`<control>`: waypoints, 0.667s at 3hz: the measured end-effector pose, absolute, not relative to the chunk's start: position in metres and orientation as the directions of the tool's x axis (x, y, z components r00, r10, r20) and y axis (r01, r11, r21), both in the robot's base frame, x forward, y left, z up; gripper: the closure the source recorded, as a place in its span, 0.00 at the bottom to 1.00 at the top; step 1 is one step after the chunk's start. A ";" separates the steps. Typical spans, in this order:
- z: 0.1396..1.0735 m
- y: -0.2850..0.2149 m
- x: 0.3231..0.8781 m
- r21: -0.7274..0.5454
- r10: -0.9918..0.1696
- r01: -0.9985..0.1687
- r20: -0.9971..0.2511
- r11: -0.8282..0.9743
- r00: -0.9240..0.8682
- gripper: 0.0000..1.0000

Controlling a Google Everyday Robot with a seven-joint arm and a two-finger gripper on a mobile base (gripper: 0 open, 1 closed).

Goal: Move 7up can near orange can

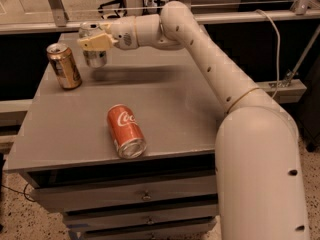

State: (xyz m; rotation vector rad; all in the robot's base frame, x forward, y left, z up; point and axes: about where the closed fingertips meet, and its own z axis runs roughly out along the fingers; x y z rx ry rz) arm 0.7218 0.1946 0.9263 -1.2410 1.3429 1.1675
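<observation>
The silver-grey 7up can (93, 55) stands upright in my gripper (95, 42), which is shut on its upper part at the far left of the grey table (165, 109). I cannot tell if the can touches the table or hangs just above it. The golden-orange can (64, 66) stands upright a short way to the left of the 7up can, near the table's left edge. My white arm reaches in from the right across the back of the table.
A red Coca-Cola can (126, 131) lies on its side near the table's front edge, its silver top toward the camera. Drawers (145, 196) sit under the tabletop. A metal rail (235, 17) and a cable (274, 44) run behind the table.
</observation>
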 end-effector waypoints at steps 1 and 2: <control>0.922 0.222 0.700 0.042 -0.117 -0.998 -0.993 -0.052 -0.036 1.00; 0.915 0.229 0.689 0.033 -0.135 -0.994 -0.991 -0.101 -0.019 1.00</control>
